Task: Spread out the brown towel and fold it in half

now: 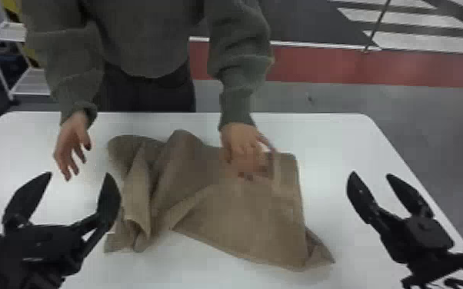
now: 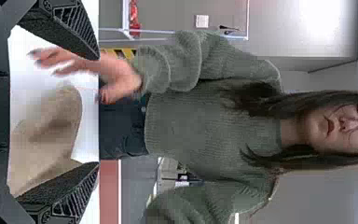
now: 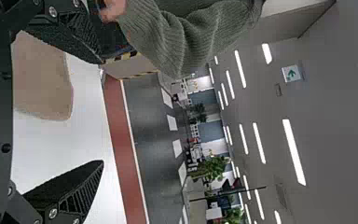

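The brown towel [image 1: 238, 215] lies crumpled on the white table [image 1: 338, 134], in the space between the two robot arms. Its long axis goes mostly from left to right across the robot's front, and at the right side it turns a little toward the robot. One pointed corner, at the near right, is directed to the right and toward the robot. The right part is rather flat, with a strip along its right edge. The left part is gathered in raised folds, which run more or less from the far side to the near side, and its far left end is rounded.

A person stands at the far side of the table, in a grey-green sweater [image 1: 242, 73]. One hand [image 1: 240, 148] is at the far right part of the towel, with the fingers over the cloth. The other hand [image 1: 71, 144] is beside the towel's left end, with fingers apart.

The left gripper [image 1: 80, 175] is near the towel's left end; its two fingers are released and wide apart. The right gripper [image 1: 371, 175] is to the right of the towel, apart from it, and its fingers are also released. Behind the table, a red band [image 1: 319, 69] crosses the floor.
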You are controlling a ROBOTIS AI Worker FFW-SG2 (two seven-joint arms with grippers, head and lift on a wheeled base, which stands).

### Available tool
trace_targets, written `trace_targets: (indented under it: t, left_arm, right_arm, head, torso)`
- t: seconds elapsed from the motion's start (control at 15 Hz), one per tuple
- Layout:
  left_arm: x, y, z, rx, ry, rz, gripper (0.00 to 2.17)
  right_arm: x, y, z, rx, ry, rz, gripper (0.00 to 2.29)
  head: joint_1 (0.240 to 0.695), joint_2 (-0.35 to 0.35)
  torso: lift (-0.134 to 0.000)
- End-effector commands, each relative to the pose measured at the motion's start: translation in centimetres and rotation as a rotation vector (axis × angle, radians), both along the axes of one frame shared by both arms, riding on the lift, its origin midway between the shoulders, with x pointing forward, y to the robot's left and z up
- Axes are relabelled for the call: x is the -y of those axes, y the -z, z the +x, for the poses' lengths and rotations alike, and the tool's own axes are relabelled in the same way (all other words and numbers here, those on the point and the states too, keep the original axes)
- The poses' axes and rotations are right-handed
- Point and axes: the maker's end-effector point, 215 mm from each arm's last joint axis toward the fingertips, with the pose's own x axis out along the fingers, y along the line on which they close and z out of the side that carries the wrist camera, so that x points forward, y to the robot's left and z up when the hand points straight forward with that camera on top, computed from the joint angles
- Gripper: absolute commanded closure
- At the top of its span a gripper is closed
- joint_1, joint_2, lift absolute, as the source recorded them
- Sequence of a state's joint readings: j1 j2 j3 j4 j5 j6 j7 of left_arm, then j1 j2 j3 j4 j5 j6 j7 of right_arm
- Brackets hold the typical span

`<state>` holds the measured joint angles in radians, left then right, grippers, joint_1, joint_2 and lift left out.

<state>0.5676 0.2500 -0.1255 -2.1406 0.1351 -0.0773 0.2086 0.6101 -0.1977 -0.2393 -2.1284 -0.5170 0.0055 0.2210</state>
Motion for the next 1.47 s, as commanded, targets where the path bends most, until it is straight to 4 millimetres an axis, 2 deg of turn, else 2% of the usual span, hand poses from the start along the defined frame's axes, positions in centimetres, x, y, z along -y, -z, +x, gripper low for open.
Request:
trace_targets:
  t: [0.0,0.6,1.0,1.27,1.4]
  left_arm:
    - [-0.1,0.1,0.0,-0.002,-0.001,0.001,0.09]
    - [-0.3,0.4,-0.2,-0.011,-0.003,0.002,0.09]
    - [-0.6,0.5,-1.3,-0.003,-0.01,-0.003,0.09]
    - [-0.8,1.6,-2.5,-0.01,-0.013,-0.01,0.09]
    - [-0.9,2.5,-3.1,-0.019,-0.013,-0.012,0.09]
  right_arm:
    - [0.0,0.1,0.0,-0.002,-0.001,-0.001,0.13]
    - [-0.1,0.5,-0.1,-0.014,-0.008,0.0,0.12]
    - [-0.2,0.8,-0.1,-0.027,-0.015,-0.002,0.15]
    - [-0.5,2.3,-0.9,-0.069,-0.025,0.013,0.14]
    - [-0.8,4.1,-1.4,-0.118,-0.037,0.016,0.14]
  head:
    - [0.695,-0.131]
    - [0.695,-0.129]
    - [0.695,-0.124]
    - [0.695,-0.122]
    - [0.695,-0.119]
  torso:
    - [-0.128]
    - [-0.128]
    - [-0.128]
    - [-0.128]
    - [-0.128]
